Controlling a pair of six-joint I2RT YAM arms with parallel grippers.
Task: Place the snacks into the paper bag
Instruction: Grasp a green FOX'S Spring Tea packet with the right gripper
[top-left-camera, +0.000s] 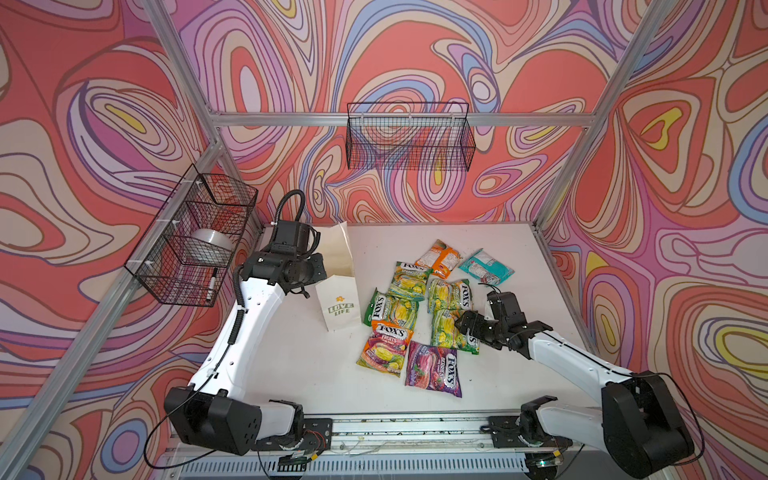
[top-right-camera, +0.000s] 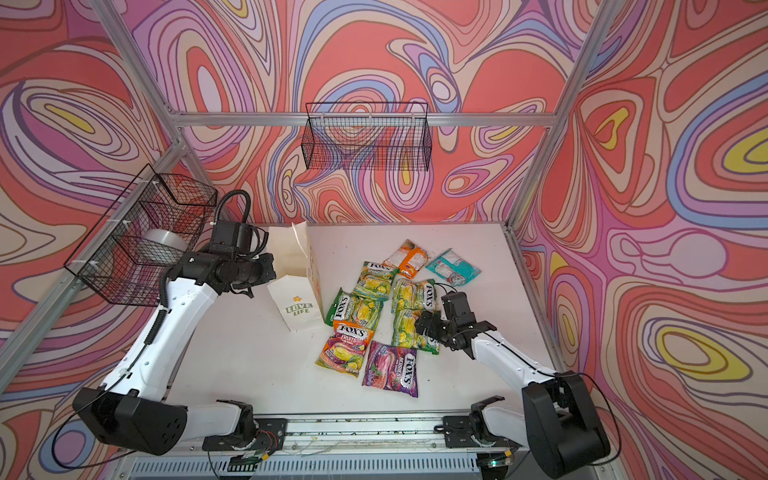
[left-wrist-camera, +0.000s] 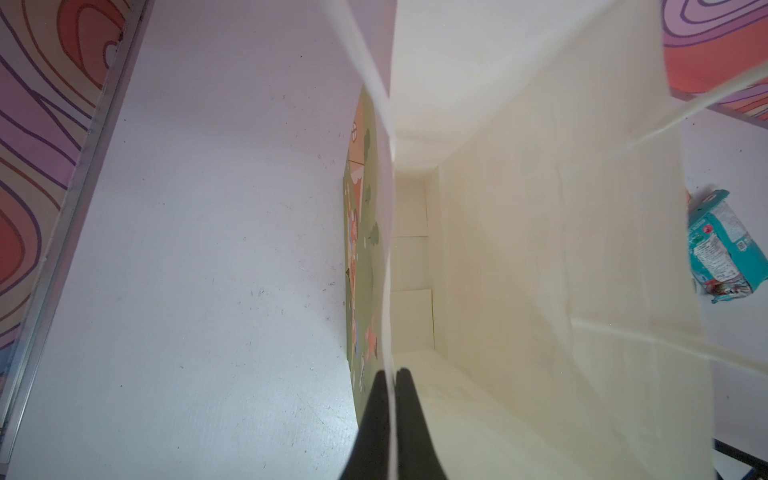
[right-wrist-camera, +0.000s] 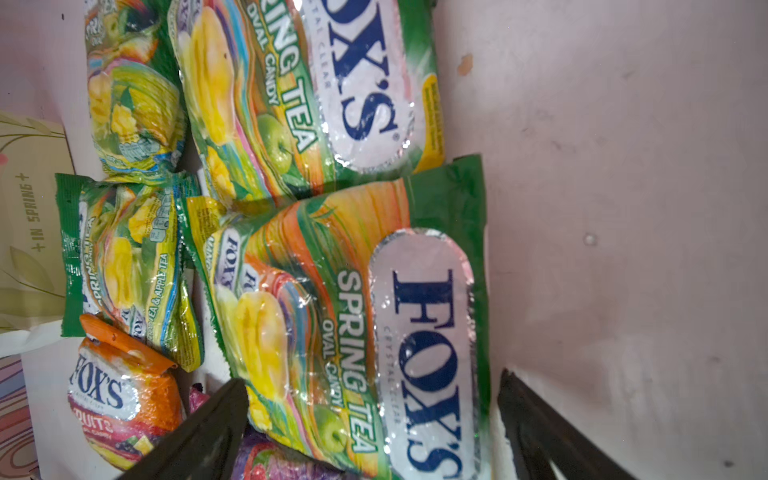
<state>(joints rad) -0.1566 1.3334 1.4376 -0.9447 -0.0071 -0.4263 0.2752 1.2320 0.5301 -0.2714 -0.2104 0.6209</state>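
White paper bag (top-left-camera: 337, 305), standing far left, rim pinched in closed left gripper (left-wrist-camera: 392, 374). Snacks (top-left-camera: 415, 316) lying flat, right of bag. Green packet (right-wrist-camera: 353, 311) under right gripper (right-wrist-camera: 372, 378): jaws wide apart, empty, straddling its width; long axis along fingers (right-wrist-camera: 199, 432).

Swirl-patterned walls (top-left-camera: 415, 54) and aluminium framing (top-left-camera: 291, 119) enclose a white tabletop (top-left-camera: 299, 365).

I see a white table (top-left-camera: 316, 374). The paper bag (top-left-camera: 338, 307) stands on it, and the snacks (top-left-camera: 392, 313) lie flat just beside the bag.
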